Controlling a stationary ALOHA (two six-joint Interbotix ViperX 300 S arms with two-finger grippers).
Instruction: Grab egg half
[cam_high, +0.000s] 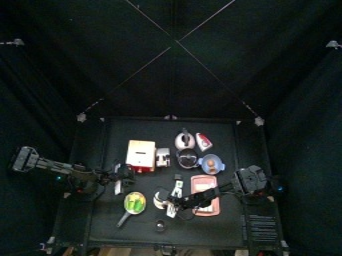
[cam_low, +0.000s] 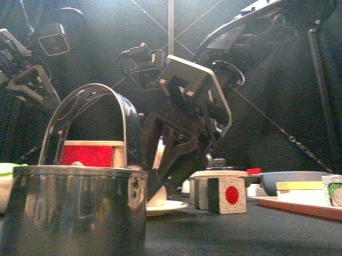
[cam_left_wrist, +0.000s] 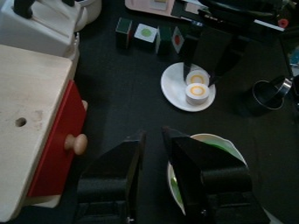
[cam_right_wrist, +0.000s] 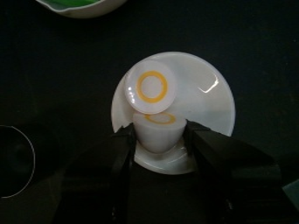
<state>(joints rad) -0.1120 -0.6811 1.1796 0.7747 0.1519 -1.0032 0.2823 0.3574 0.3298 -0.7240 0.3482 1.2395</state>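
My right tool (cam_right_wrist: 160, 156) hangs point-down over a small white plate (cam_right_wrist: 216, 105), its two jaws standing either side of an egg half (cam_right_wrist: 158, 133) — the cream dome sits right between them, low on the plate's near edge. The jaws are spread and I cannot tell whether they touch the egg's sides; nothing is lifted. Just beyond the tool's tips a second egg half (cam_right_wrist: 152, 86) lies on the same plate with its yellow ring facing up, touching or nearly touching the first one.

From my left wrist, the same plate (cam_left_wrist: 173, 87) shows with the right tool (cam_left_wrist: 208, 68) planted over it and two yolk-marked halves (cam_left_wrist: 198, 88) beneath. My left tool (cam_left_wrist: 159, 175) rests well back from the plate, jaws apart and gripping nothing, with a green-and-white dish (cam_left_wrist: 222, 149) just beside it and a wooden block with a red side (cam_left_wrist: 35, 114) off to its other flank.

In the front view a steel pot (cam_low: 74, 205) stands closest on the bench (cam_low: 254, 235), with a white cube with a red dot (cam_low: 221, 190) beside my right tool.
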